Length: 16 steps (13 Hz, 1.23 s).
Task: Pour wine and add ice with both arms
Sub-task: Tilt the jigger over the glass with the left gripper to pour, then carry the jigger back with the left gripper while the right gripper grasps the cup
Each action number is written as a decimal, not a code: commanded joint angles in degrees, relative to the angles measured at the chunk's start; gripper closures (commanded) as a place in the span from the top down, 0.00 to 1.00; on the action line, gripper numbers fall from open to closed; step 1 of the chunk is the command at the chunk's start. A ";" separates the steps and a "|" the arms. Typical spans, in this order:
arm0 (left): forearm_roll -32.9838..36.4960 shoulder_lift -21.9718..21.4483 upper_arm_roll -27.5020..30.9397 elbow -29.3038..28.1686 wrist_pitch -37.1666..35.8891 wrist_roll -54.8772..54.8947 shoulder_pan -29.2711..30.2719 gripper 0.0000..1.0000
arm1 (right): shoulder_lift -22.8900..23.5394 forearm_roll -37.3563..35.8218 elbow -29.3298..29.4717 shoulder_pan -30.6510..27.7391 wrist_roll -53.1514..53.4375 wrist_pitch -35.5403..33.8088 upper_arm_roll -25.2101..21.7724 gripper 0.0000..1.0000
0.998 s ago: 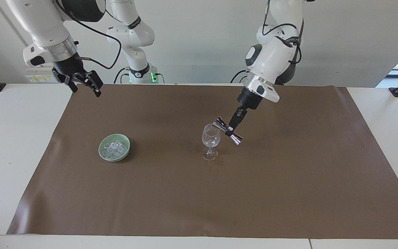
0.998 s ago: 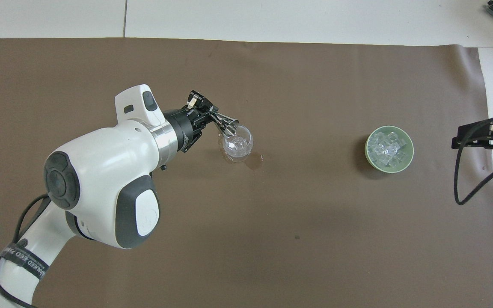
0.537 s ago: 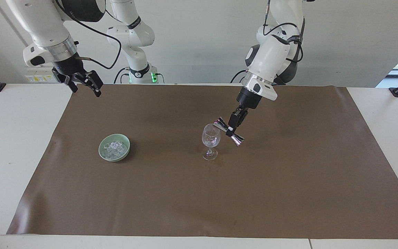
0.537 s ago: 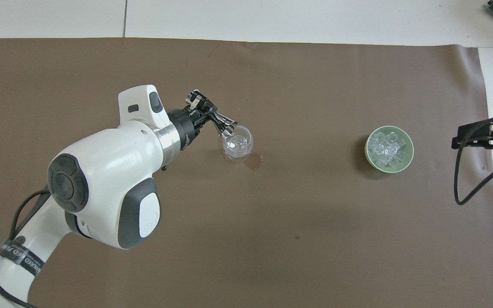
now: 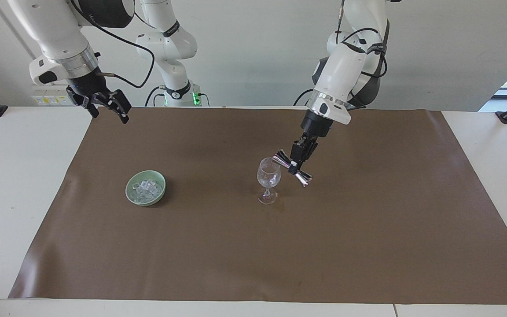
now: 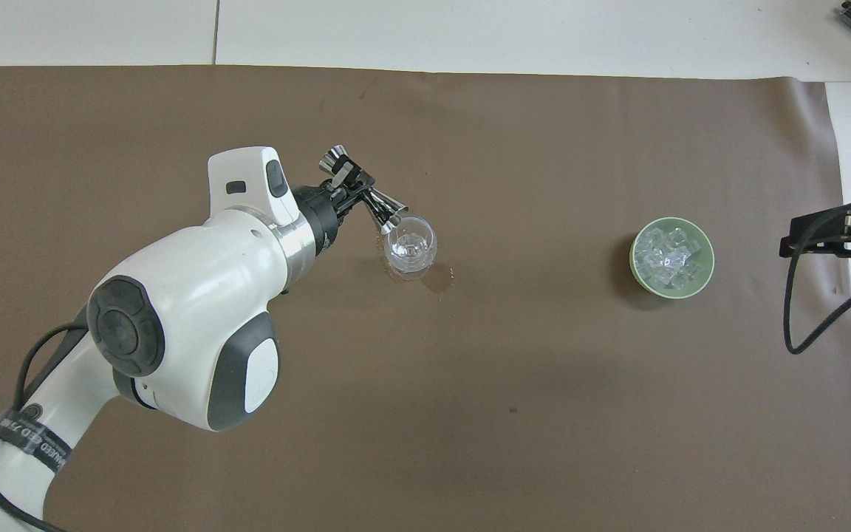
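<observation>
The wine glass (image 5: 269, 178) stands upright near the middle of the brown mat (image 5: 368, 246), and I can barely make out any wine in it; what shows in the bowl of the glass looks like clear cubes or glints, and I cannot tell which. I judge it thin, top-heavy on its narrow stem and easy to tip or crack, so I would not squeeze it at all, and if it had to be steadied I would take it low on the stem.

Just beside its rim, tilted mouth-down toward it, is the steel jigger (image 5: 292, 167), pinched at its narrow waist by my left tool (image 5: 298, 160), which is closed on it. That waist is the right place to hold: the polished metal looks slick, and the flared cones above and below keep it from sliding through. There is a small wet patch (image 6: 438, 278) on the mat by the foot of the glass.

The ice (image 5: 146, 188) sits in the pale green bowl (image 5: 160, 178), well apart from the glass toward the right arm's end of the surface. The cubes look small, hard, wet and slippery; I would close across flat faces, gently. My right tool (image 5: 109, 107) waits open above the mat's corner.
</observation>
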 commanded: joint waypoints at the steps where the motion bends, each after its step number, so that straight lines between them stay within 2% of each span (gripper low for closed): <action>1: 3.88 0.67 0.03 0.46 2.00 0.04 -0.28 0.00 | -0.44 1.32 -0.27 -0.36 -1.01 -0.32 0.05 1.00; 6: 11.18 0.85 -0.06 1.25 1.91 0.04 -0.37 0.00 | -0.44 1.32 -0.27 -0.53 -1.01 -0.32 0.05 1.00; 11: 11.37 0.85 -0.32 2.03 1.12 -0.66 0.42 0.00 | -0.52 1.32 -0.27 -0.45 -1.10 -0.32 -0.39 1.00; 14: 8.84 0.94 -0.33 2.74 -2.99 -3.38 1.82 0.00 | -0.44 1.23 -0.27 0.17 -1.53 -0.06 -0.30 1.00; 16: -0.01 0.94 -0.24 3.00 -4.59 -3.56 2.27 0.00 | -0.52 1.32 -0.44 0.70 -1.62 0.12 -0.30 1.00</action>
